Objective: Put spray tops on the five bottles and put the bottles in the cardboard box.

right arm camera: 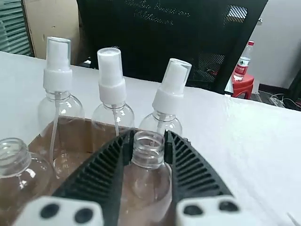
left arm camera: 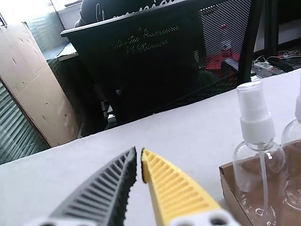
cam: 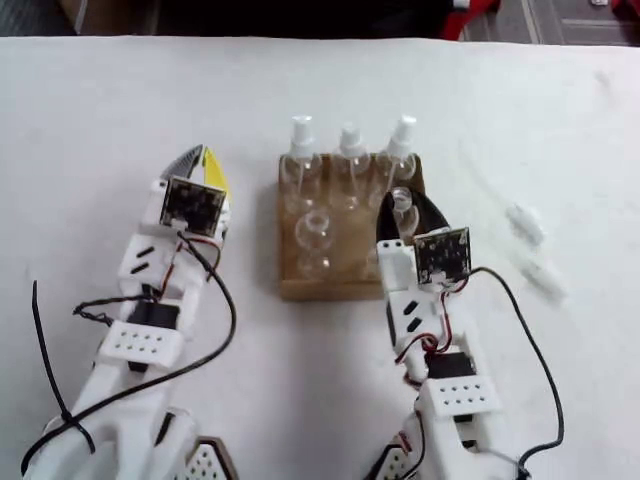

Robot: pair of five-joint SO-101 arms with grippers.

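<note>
so three clear plastic bottles with white spray tops [cam: 349, 165] sit in the shallow brown cardboard box [cam: 300, 288], plus two bare-necked bottles [cam: 316, 232]. right gripper [right arm camera: 148, 139] is clamped on one bare neck, left gripper [left arm camera: 138, 160] pinched together, empty, beside the box. two loose white spray tops [cam: 527, 222] on the table [cam: 120, 100] need fitting

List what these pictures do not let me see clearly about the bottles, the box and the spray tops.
1. Right wrist view: the right gripper hides the base of the open bottle; standing or lifted, I cannot tell.
2. High view: the loose spray tops are too small and pale against the table; their tubes cannot be made out.
3. Left wrist view: the picture's edge cuts off the cardboard box.
</note>
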